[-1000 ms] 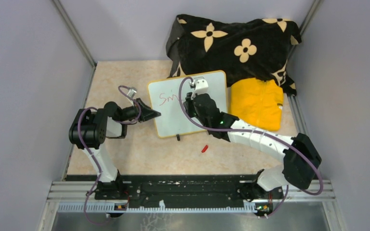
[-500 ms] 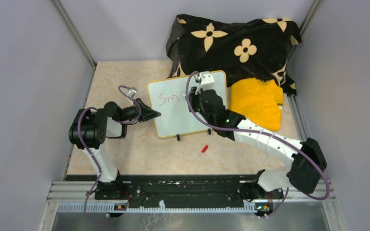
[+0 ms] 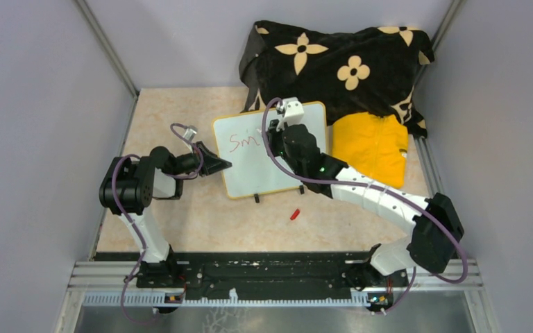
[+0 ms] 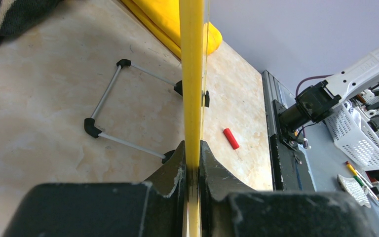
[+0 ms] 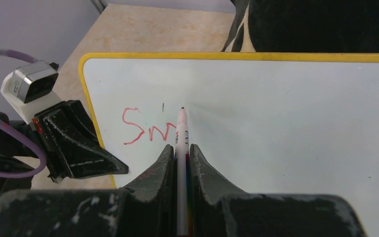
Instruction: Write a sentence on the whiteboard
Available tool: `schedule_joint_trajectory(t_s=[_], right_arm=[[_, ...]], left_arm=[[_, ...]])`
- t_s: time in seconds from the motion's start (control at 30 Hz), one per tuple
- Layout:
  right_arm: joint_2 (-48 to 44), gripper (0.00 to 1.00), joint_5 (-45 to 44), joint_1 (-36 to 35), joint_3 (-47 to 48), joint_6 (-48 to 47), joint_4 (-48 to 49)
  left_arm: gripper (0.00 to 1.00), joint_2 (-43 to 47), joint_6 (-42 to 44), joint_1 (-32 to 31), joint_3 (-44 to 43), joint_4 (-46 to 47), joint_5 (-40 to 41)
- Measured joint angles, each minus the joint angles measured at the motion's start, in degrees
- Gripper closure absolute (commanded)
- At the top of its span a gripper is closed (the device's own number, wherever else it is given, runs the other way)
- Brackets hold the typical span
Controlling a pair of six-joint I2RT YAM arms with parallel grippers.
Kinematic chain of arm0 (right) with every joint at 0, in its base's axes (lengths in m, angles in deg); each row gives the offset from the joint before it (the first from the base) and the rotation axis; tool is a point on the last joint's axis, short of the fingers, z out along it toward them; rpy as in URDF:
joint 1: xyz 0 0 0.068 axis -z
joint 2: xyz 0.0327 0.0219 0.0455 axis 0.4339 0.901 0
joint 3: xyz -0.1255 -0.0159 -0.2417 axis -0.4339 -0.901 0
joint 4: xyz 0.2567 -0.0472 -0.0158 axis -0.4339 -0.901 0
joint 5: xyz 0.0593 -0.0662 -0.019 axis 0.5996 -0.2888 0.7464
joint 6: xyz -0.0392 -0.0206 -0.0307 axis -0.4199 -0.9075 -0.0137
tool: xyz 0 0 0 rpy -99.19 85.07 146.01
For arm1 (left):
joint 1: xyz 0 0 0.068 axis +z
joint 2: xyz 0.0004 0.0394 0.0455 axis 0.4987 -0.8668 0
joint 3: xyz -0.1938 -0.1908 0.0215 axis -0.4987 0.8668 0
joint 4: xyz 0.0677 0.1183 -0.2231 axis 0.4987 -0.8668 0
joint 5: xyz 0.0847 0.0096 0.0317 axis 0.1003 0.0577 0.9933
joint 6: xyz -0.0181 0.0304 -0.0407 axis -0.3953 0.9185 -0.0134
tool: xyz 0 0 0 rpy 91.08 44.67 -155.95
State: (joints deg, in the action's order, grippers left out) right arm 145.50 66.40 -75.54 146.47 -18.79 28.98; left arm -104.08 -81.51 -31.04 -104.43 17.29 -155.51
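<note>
Board: the whiteboard (image 3: 271,149) stands tilted on the desk (image 3: 173,111), with a black cloth (image 3: 333,62) behind it and a yellow cloth (image 3: 371,149) just beside it.
Left fingers (image 4: 179,165): shut tight on the board's left edge, with the yellow frame running between them.
Right fingers (image 5: 169,157): narrow, clamped on the marker (image 5: 181,131), which points up the board.
Tip: at the surface just right of the letters; we cannot tell if it touches.
Sentence (image 5: 145,129): only a red "Sm" and 1 short stroke show, so we judge most of it unwritten.
Cap (image 3: 294,214): red, lying on the desk near the board's feet, apart from both arms.
Risk 1: too much push from the marker could rock the board back, since only 1 thin edge is held.
Risk 2: the marker could slide or twist between the fingers, which would make the strokes wobble.
Risk 3: too light a touch would leave gaps in the letters.
Risk 4: writing drifting right could run out of room before the frame.
</note>
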Motion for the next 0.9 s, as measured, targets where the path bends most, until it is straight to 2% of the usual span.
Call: schedule_joint_trajectory(t_s=[0.9], right_arm=[[2.8, 1.00, -0.1, 1.3, 1.0, 0.1, 0.7]], left_arm=[[1.00, 0.0, 0.0, 0.0, 0.0, -0.1, 0.1]])
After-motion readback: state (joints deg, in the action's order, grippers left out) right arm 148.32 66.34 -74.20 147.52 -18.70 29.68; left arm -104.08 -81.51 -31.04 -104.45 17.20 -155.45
